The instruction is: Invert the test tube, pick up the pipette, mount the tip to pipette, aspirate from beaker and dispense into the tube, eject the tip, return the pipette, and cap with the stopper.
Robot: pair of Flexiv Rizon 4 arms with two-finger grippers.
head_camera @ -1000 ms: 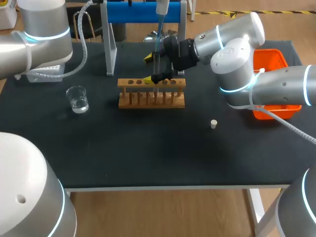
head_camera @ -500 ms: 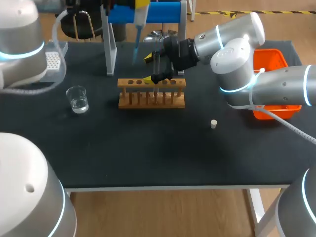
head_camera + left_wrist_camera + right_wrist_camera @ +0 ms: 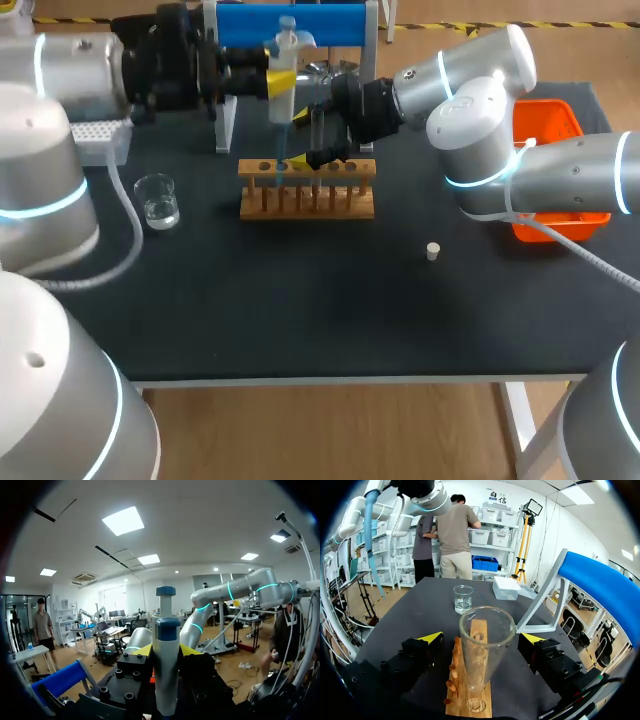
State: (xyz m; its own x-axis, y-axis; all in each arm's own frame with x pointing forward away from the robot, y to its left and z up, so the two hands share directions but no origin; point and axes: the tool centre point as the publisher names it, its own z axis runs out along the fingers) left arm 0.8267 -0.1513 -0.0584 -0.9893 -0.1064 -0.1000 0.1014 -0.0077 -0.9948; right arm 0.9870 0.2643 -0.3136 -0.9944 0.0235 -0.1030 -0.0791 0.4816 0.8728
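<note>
Head view: left gripper (image 3: 280,82) is clamping the pipette (image 3: 286,45) upright, with its blue tapered plastic tip (image 3: 281,140) mounted and hanging over the wooden rack (image 3: 307,200), just beside the test tube (image 3: 318,122) and not over its mouth. Right gripper (image 3: 315,138) is bracketing the tube, which is standing in a rack hole. The clear glass beaker (image 3: 157,200), with some liquid in it, is sitting well apart on the left arm's side. A small pale round stopper (image 3: 433,251) is lying on the matte black table (image 3: 300,300). Judging: the aspirate/dispense step is in hand, and I cannot tell if the tube is holding liquid yet. The next move is calling for centring the thin tip over the narrow mouth, or ejecting the tip if dispensing is done. Left wrist view: fingers (image 3: 187,650) are gripping the smooth cylindrical pipette body from both sides, blue cap on top. Right wrist view: fingers (image 3: 432,637) are standing wide, with gaps showing either side of the thin clear glass, and the tube's foot is sitting in the rack hole.
</note>
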